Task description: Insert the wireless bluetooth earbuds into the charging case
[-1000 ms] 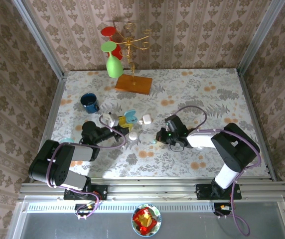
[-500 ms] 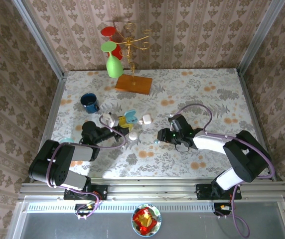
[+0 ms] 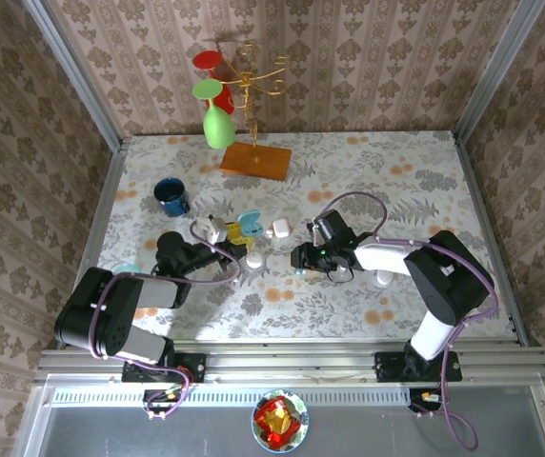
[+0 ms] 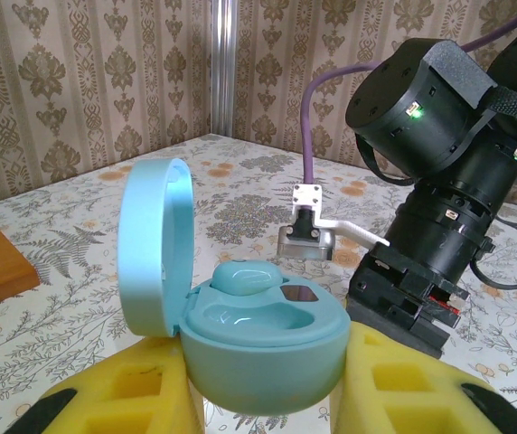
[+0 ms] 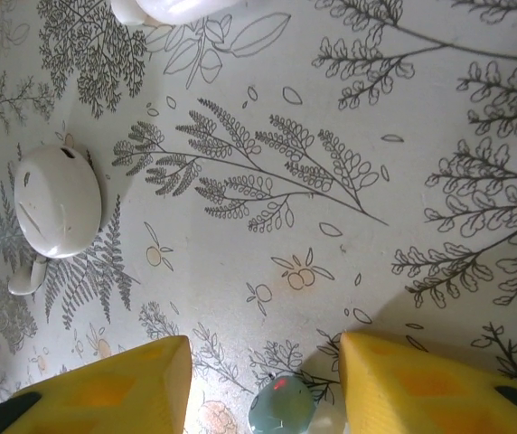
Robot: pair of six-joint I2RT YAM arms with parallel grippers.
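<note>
Earbuds [image 5: 281, 405] are lying apart: one is resting on the table [image 5: 331, 181] between the right gripper's [image 5: 263, 380] open fingers [image 5: 105, 398], the other earbud [image 4: 245, 276] is sitting in the open teal charging case [image 4: 258, 339] the left gripper [image 4: 263, 407] is squeezing.

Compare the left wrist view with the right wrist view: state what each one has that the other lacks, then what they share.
Left wrist view: the left gripper clamps an open teal charging case, with a seated teal earbud inside, the nearer socket looking empty, and the right arm beyond.
Right wrist view: the right gripper stands open around a loose teal earbud on the floral tablecloth, with a white case and a white earbud beside it.
Both: that tablecloth and yellow finger pads.
</note>
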